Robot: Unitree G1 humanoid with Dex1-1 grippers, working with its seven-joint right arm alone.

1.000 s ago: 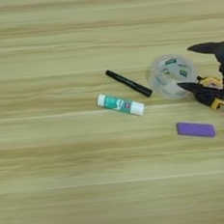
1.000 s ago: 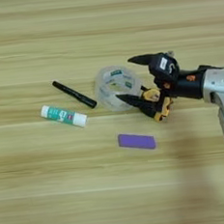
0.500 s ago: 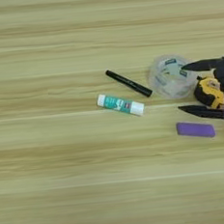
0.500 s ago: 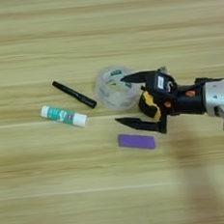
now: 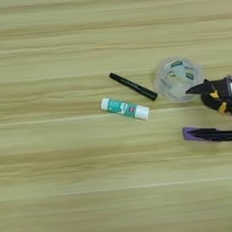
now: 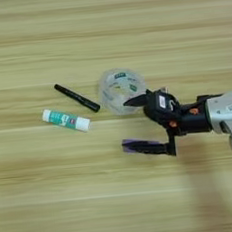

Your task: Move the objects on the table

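I look down on my light wooden table. My silver right forearm reaches in from the right. Its gripper has its two black fingers spread apart: one fingertip hovers over the clear tape roll, the other lies over the flat purple block. Taking the tape roll as landmark: the purple block sits just below it, the black marker pen lies just left, and the glue stick lies left and lower.
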